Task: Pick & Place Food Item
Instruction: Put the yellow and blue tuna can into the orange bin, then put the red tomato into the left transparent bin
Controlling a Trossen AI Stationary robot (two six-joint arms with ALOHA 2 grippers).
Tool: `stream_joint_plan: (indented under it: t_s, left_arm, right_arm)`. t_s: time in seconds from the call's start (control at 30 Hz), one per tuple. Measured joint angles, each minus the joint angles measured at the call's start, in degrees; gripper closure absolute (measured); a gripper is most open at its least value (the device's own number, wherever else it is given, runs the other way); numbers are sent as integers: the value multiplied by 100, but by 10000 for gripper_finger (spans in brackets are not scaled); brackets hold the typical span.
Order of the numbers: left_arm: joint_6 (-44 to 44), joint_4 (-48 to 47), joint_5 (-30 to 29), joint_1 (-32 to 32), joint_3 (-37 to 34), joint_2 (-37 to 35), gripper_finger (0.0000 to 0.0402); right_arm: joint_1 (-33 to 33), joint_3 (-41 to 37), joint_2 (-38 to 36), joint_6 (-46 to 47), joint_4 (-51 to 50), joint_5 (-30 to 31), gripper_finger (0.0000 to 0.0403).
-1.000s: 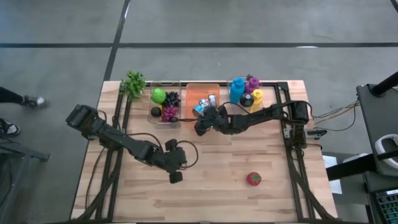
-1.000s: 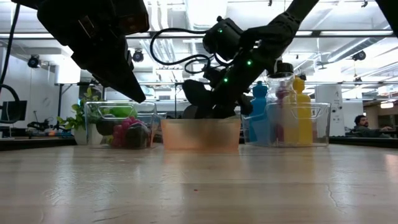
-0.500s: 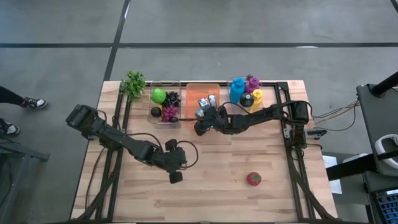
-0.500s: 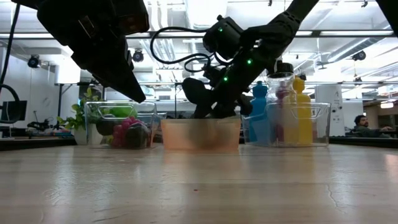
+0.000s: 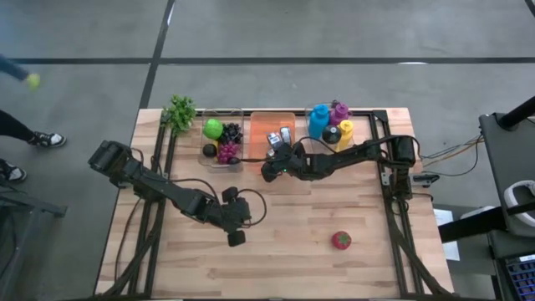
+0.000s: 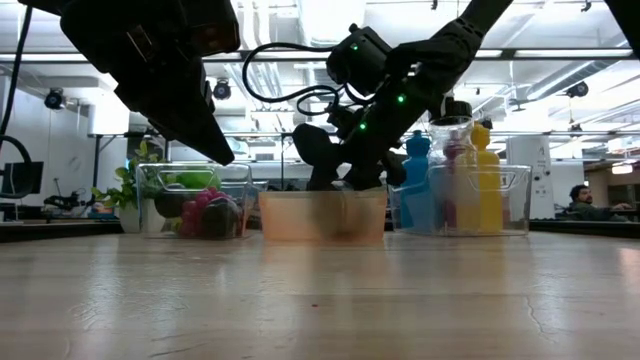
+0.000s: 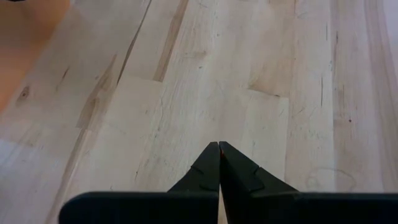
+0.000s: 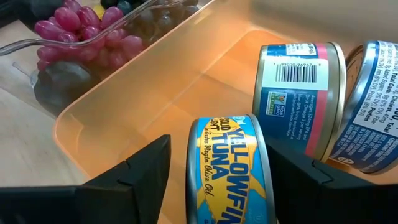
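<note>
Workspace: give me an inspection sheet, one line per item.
Surface: wooden table, mostly bare at the front.
Job's things: tuna can on edge between the right gripper's fingers, over the orange bin; two more cans in it.
Clutter: fruit bin, bottles, plant, red fruit.
Grippers: right open around the can; left gripper shut, over bare wood.
Cables: loops by the left wrist.
Surroundings: a person's shoes on the floor.

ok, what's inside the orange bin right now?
Three cans sit in the orange bin: a yellowfin tuna can between the right gripper's open fingers, plus two more cans behind. The bin floor around them is visible.
</note>
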Motion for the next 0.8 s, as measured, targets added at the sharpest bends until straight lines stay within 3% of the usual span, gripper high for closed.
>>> stream_joint_plan:
  t_s: [0.8]
  left_arm:
    - [16, 2, 0, 0, 0, 0, 398]
  right_arm:
    - [31, 4, -578, -306, -113, -4, 154]
